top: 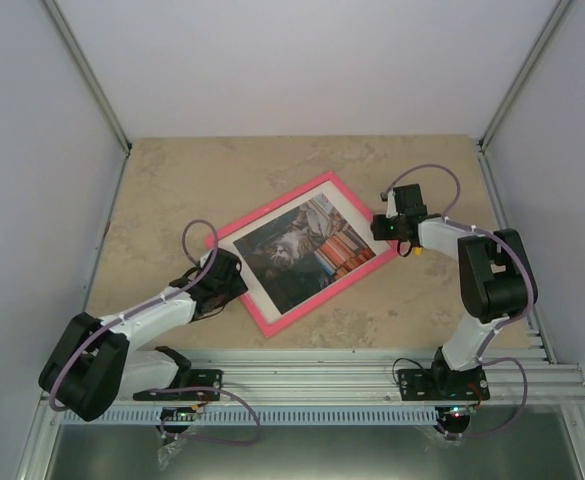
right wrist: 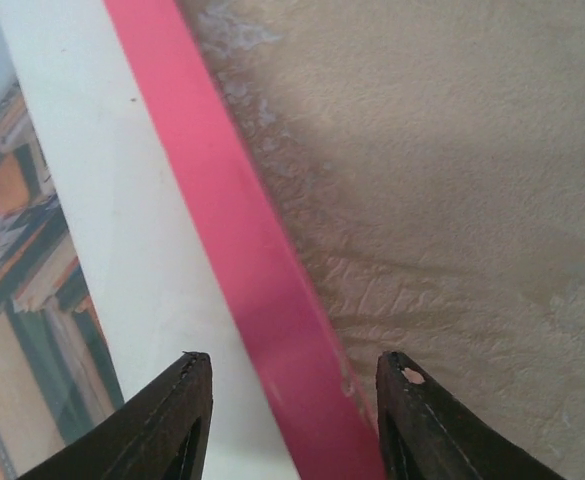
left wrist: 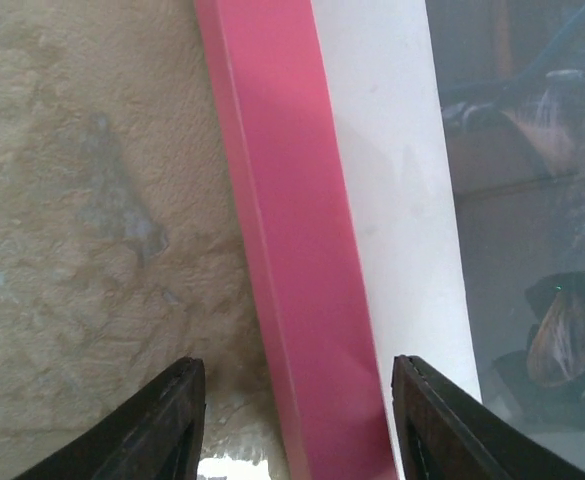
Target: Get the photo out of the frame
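Observation:
The pink frame (top: 347, 281) lies face up, turned at an angle, in the middle of the table. It holds the photo (top: 304, 250), a cat picture with a white border. My left gripper (top: 224, 280) is open over the frame's left edge; in the left wrist view the pink bar (left wrist: 297, 250) runs between the spread fingers (left wrist: 162, 425). My right gripper (top: 385, 228) is open over the frame's right edge; in the right wrist view the pink bar (right wrist: 237, 250) runs between its fingers (right wrist: 172, 420). Neither gripper grips anything.
The beige stone-patterned table (top: 172, 190) is walled by white panels at the back and both sides. A metal rail (top: 312, 375) with the arm bases runs along the near edge.

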You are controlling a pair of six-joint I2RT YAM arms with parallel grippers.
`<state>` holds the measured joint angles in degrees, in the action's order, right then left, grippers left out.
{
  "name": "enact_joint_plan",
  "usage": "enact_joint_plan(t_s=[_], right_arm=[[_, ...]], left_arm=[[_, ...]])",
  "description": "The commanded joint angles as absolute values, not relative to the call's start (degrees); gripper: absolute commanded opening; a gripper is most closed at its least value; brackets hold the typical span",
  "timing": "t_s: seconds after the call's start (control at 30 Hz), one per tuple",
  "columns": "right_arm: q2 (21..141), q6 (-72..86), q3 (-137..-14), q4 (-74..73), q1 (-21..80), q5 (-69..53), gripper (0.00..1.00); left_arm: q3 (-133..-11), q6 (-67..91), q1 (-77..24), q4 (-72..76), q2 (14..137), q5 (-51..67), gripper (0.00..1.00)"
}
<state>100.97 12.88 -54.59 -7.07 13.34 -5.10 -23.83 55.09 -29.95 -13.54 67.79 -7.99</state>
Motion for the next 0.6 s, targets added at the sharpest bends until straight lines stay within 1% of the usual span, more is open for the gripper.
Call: enact_joint_plan(t_s=[0.0, 0.1, 0.2, 0.27, 0.33, 0.57], right_arm=[[103.1, 12.6, -54.6, -9.6, 13.2, -7.8, 0.41], [101.9, 13.9, -53.0, -11.0, 13.2, -8.5, 0.27], [99.1, 15.4, -49.9, -11.1, 13.3, -9.9, 0.19], [97.4, 16.5, -47.9, -11.6, 13.4, -10.7, 0.17], [95.6, 17.7, -46.1, -12.0, 13.9, -11.6, 0.17], [87.2, 24.6, -39.2, -13.9, 20.3, -11.4, 0.21]], left_arm=[[-25.5, 53.6, -29.9, -13.7, 69.8, -10.1, 0.52], [-27.3, 52.7, -29.8, -14.9, 71.7, -12.0, 0.48], [-29.6, 51.5, -29.9, -15.8, 74.3, -14.5, 0.41], [-31.1, 50.7, -29.9, -16.0, 76.4, -16.0, 0.37], [-32.9, 49.7, -29.7, -16.3, 79.2, -17.5, 0.37], [-43.2, 44.0, -27.0, -18.2, 91.3, -20.0, 0.39]])
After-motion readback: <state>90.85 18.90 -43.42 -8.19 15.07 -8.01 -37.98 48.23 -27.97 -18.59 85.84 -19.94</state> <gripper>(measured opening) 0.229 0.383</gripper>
